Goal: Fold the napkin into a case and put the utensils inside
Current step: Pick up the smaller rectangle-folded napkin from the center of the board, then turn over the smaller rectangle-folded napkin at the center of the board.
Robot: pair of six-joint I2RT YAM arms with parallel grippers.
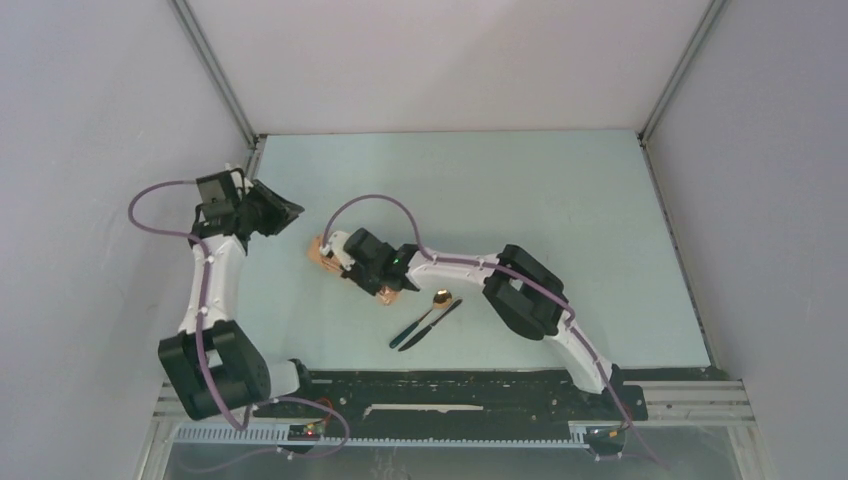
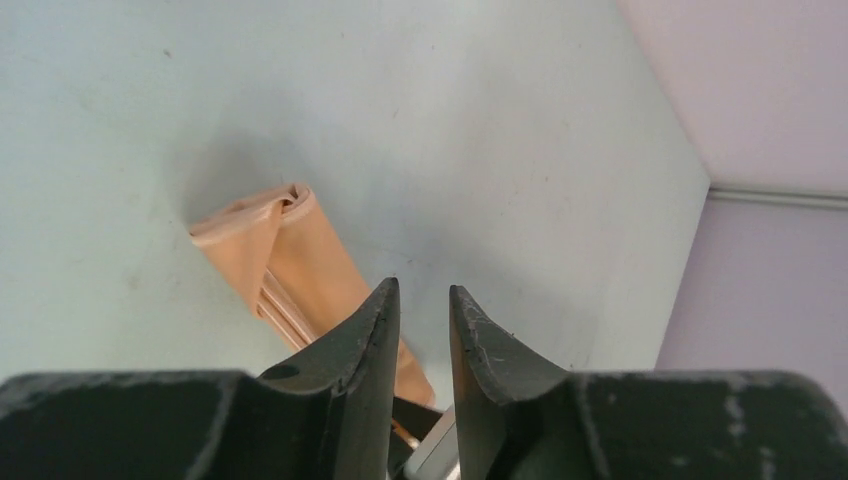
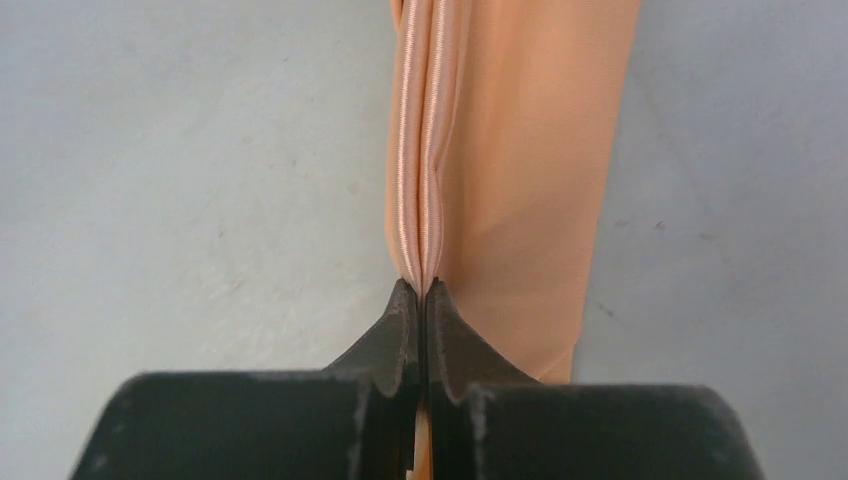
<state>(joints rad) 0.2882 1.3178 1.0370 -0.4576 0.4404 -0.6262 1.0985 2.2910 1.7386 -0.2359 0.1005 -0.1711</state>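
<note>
Narrow folded peach-tan cloth napkin [image 1: 324,252] lies left of centre on the pale table [image 1: 560,200]. The right gripper [image 3: 425,290] is clamped fully shut on its raised edge folds. The left gripper [image 2: 423,296] is slightly open and empty, far-left of the napkin. Gold-bowled dark-handled spoon [image 1: 441,297] and slim dark knife [image 1: 432,324] lie just near-right.

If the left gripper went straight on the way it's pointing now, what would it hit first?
Probably the bare table, just beside the folded napkin. The left gripper is open and empty. Depth is unclear, so a finger might graze the napkin's edge.
</note>
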